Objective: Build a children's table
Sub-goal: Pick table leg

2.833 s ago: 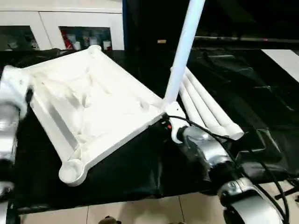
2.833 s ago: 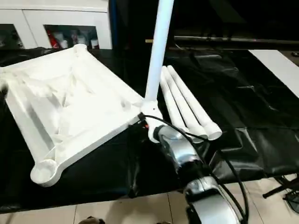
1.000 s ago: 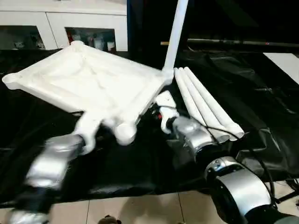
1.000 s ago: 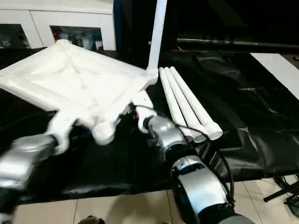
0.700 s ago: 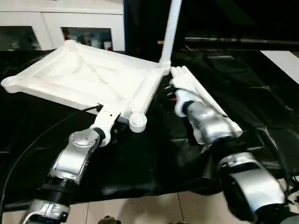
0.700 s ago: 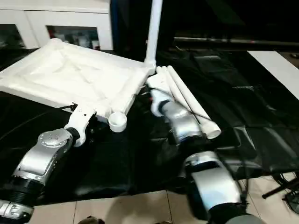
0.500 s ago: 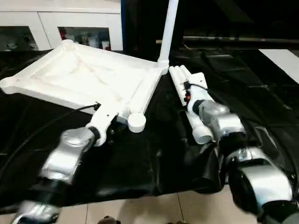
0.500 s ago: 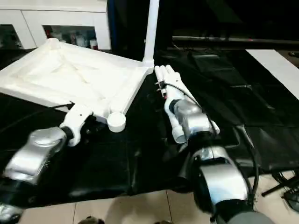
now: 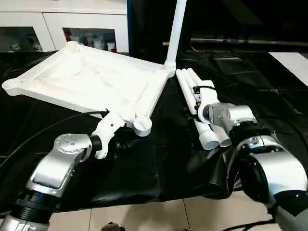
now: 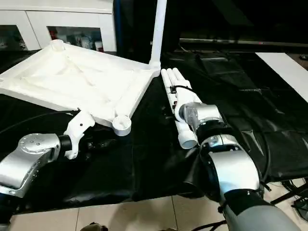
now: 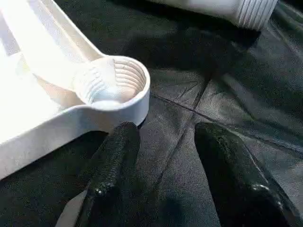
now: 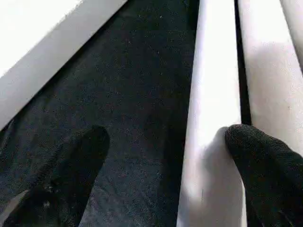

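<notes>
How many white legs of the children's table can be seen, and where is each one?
4. One leg stands upright in the tabletop's far corner socket. Three loose legs lie side by side on the black table cover, partly hidden under the right gripper.

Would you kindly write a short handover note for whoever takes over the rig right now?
Left gripper: open, holding nothing, low over the black cover just in front of the tabletop's near corner socket, which has no leg in it.
Right gripper: open wide, straddling the nearest of the three loose legs; nothing clamped yet.
Tabletop: underside up on the black-covered work table.
Done: one leg stands upright in the far right corner socket.
Left: three legs, lying side by side to the right of the tabletop, to be fitted into the remaining sockets.
</notes>
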You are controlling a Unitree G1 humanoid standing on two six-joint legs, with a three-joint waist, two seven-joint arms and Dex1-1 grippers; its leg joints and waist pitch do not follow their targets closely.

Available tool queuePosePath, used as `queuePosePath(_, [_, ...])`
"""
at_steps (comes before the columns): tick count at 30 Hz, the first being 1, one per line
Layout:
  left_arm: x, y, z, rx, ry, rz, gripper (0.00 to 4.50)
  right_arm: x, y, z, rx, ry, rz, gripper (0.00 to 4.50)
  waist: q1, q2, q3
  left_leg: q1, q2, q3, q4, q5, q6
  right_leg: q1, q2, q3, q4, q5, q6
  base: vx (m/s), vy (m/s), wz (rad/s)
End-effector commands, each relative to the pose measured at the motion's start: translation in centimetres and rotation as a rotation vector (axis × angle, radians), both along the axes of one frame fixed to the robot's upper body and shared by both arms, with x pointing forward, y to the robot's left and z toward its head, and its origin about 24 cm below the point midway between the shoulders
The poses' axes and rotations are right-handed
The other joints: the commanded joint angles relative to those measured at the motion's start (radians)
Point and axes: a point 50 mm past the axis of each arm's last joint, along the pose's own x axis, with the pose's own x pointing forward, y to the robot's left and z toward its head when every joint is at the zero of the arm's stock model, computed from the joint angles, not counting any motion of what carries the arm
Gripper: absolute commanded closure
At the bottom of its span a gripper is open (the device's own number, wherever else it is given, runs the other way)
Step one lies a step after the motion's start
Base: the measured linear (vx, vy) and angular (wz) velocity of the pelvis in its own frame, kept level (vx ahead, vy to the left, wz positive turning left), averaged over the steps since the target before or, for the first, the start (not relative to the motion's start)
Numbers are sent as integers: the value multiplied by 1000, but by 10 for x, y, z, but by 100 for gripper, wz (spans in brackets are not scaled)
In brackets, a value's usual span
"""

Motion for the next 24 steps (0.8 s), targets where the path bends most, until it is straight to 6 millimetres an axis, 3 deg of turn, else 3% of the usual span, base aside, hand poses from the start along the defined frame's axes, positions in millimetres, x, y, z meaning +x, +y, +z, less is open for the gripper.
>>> queuePosePath(1, [0,-1,3,3,0,-11,213,-4,5,-6,39,54,7,6,-2,19,-68,27,18,-11,-71,-303,-70,40,-43,39,-64,-252,-175,0,0,0])
queuePosePath(12, [3,0,5,18,-10,-7,213,5,13,16,131,-54,39,6,-1,22,-72,27,18,-12,-69,-296,-72,42,-41,37,-60,-222,-185,0,0,0])
queuePosePath(24, [2,1,6,24,-18,0,213,10,-11,16,111,-127,-96,6,1,14,-72,25,16,-9,-66,-274,-62,44,-42,37,-59,-221,-185,0,0,0])
